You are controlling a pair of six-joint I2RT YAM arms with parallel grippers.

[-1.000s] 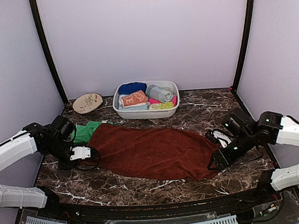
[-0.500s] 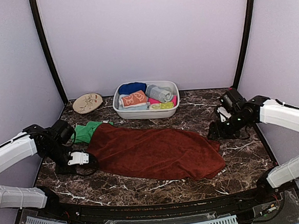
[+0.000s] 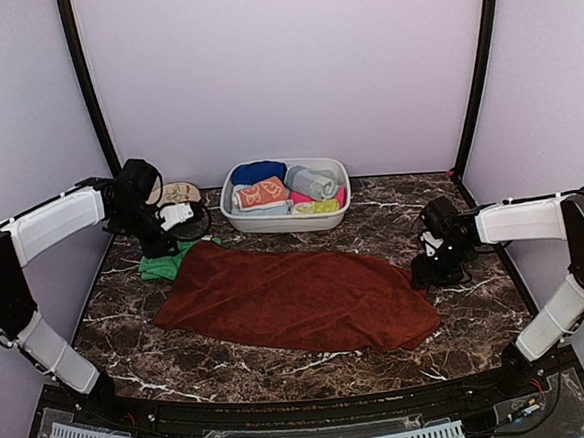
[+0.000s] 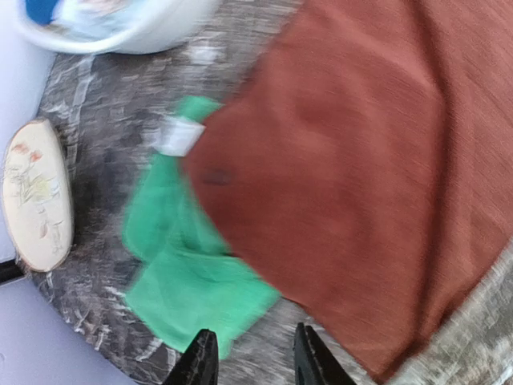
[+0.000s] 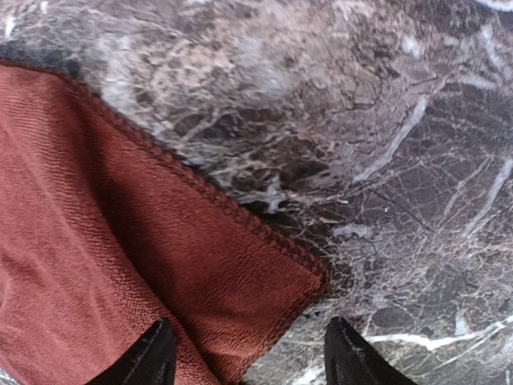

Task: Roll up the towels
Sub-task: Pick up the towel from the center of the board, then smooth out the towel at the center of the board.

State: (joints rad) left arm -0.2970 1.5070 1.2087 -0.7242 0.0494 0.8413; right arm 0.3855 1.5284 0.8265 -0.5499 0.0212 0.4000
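The plain rust-brown towel [image 3: 298, 299] lies spread flat across the middle of the table. Under its far-left corner pokes the crumpled green towel [image 3: 160, 265], whose white tag [image 4: 180, 136] shows in the left wrist view. My left gripper [image 3: 162, 246] hovers open over the green towel's [image 4: 184, 273] outer edge, its fingers [image 4: 202, 365] empty. At the right, my right gripper [image 3: 428, 273] stands open over the brown towel's far right corner [image 5: 313, 277], holding nothing. The orange towel with cream prints [image 3: 262, 193] sits rolled in the basin.
A white rounded rectangular basin [image 3: 234, 220] with several rolled towels stands at the back middle. A wooden oval disc [image 3: 178, 193] lies at the back left, partly behind my left arm. Lilac walls enclose the table on three sides.
My left gripper opened, let go of the brown towel's left edge and swung back toward the far left. My right gripper lowered as it moved from the near right corner to the far right corner.
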